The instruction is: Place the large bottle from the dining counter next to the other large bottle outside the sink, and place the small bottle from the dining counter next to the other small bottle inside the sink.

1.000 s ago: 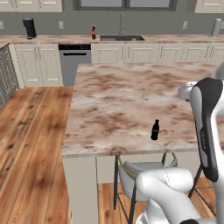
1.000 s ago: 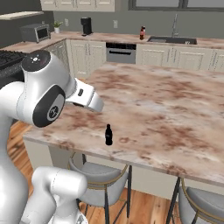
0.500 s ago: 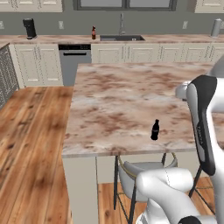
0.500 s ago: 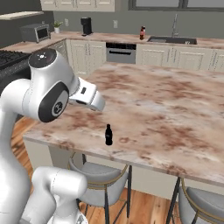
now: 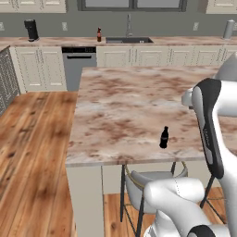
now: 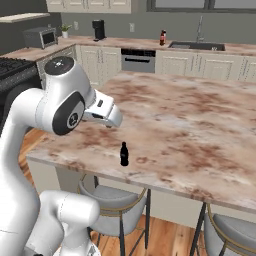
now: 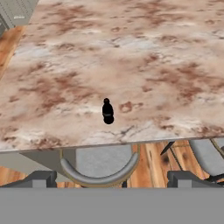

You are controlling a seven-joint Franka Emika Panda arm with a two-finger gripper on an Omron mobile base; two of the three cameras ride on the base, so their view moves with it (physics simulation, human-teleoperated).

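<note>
The small bottle (image 5: 164,137) (image 6: 124,154) (image 7: 107,111), tiny and all black, stands upright near the front edge of the dining counter (image 5: 125,102) (image 6: 190,120) (image 7: 131,52). My gripper (image 7: 113,179) hangs open above and in front of it, well apart, its fingertips (image 7: 41,178) spread wide with nothing between them. Across the room, the other large bottle (image 5: 98,34) (image 6: 162,37) stands on the wall counter just left of the sink (image 5: 128,40) (image 6: 197,46). The sink's inside is hidden. The large bottle from the dining counter is out of view.
Grey stools (image 5: 152,178) (image 6: 115,200) (image 7: 100,168) are tucked under the counter's near edge below the small bottle. A coffee machine (image 5: 31,29) (image 6: 98,29) and a microwave (image 6: 40,36) stand on the wall counter. Wooden floor (image 5: 32,139) lies left of the island.
My arm has swung a little further in over the counter. The small bottle has stayed put and the gripper has stayed open.
</note>
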